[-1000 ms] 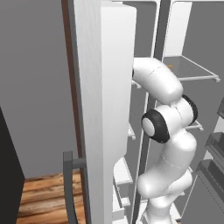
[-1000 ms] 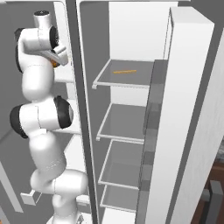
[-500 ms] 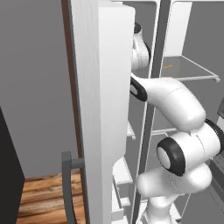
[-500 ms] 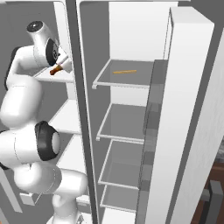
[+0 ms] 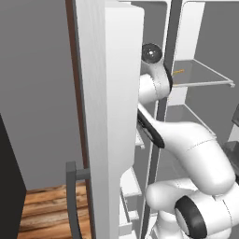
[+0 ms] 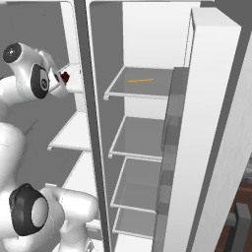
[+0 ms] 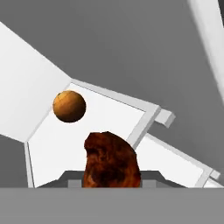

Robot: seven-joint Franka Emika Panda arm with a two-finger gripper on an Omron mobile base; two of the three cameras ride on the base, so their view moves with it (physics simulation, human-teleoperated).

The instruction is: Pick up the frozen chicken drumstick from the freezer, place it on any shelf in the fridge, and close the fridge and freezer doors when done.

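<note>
The frozen chicken drumstick is a dark red-brown lump held at the bottom centre of the hand view, with my gripper shut on it. In the right base view, the gripper holds the drumstick inside the freezer, just above an upper white shelf and left of the centre divider. The fridge's wide grey shelf lies to the right of the divider. Both doors stand open: the freezer door and the fridge door.
An orange ball rests on the white freezer shelf beyond the drumstick. A thin yellow-orange stick lies on the top fridge shelf. Lower grey shelves are bare. The freezer door handle hangs over the wood floor.
The arm has folded lower, its elbow dropping toward the base. The hand has shifted slightly down and left inside the freezer, still holding the drumstick.
</note>
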